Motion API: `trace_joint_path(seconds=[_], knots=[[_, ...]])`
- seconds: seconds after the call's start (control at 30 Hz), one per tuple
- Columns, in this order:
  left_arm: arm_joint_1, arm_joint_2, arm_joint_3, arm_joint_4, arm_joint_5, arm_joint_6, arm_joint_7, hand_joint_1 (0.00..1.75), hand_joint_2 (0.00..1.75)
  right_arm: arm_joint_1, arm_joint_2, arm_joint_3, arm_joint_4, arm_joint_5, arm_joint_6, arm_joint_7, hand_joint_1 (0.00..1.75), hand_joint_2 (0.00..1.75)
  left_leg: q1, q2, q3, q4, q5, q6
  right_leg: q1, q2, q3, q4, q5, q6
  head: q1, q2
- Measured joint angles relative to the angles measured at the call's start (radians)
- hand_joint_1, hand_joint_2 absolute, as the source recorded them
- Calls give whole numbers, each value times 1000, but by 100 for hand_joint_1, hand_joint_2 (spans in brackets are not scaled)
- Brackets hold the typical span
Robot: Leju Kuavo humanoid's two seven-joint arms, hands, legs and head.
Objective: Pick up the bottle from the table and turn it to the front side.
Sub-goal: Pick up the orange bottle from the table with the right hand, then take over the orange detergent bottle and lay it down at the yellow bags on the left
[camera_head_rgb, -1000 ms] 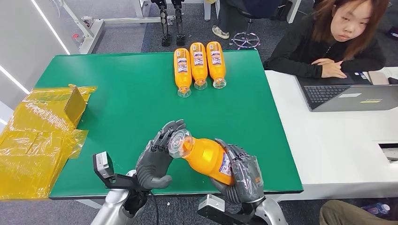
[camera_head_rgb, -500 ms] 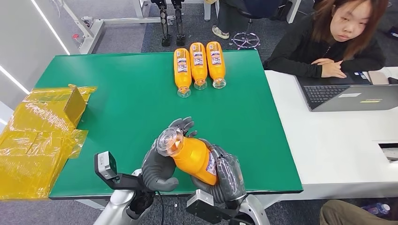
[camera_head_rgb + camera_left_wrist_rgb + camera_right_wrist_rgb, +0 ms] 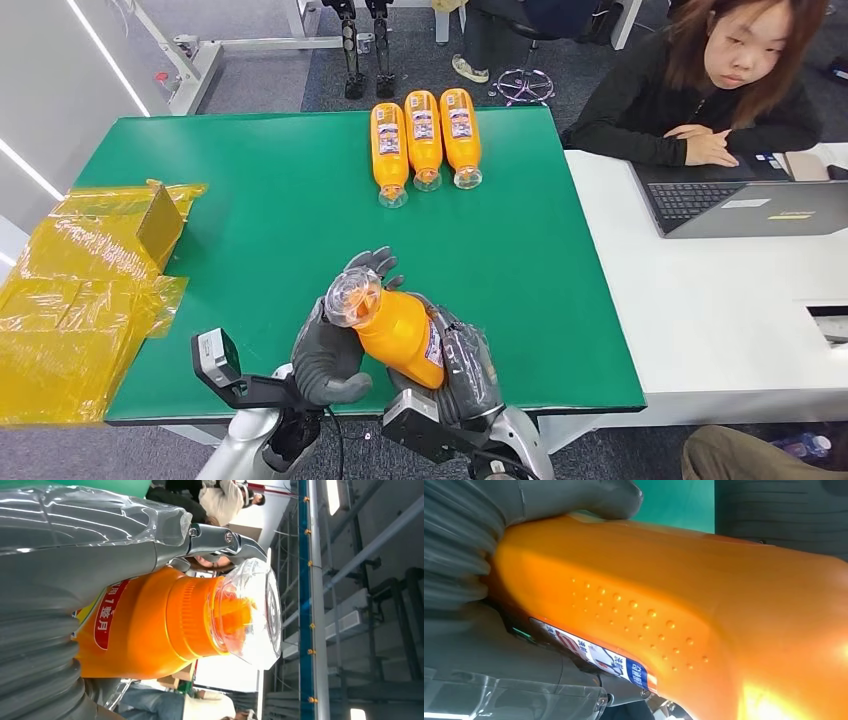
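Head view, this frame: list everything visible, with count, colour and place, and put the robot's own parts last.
Held bottle: one, orange with a clear cap, above the near table edge, between both hands.
Lying bottles: three, orange, side by side at the far edge of the table, caps toward the robot.
Table: one, green, centre.
Yellow wrapped boxes: a pile, at the table's left edge; the count is unclear.
White desk: one, right of the green table.
Laptop: one, grey, on the white desk.
Person: one, in dark clothing, seated at the laptop.
Left hand: grey, holds the bottle near its cap end.
Right hand: grey, grips the bottle's body.
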Motion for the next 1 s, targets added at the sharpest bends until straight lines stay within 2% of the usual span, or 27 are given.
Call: trace_joint_path(seconds=[0.63,1.0], knots=[[-8,1,28,31,-32,65,27,0,175,-15,30,0,31,3,68,0,175,175,0,0,0,0,0,0,0,0,0,0,0,0,0,0],[-23,-5,38,52,-42,69,27,0,175,-16,31,-1,35,3,72,0,175,175,0,0,0,0,0,0,0,0,0,0,0,0,0,0]])
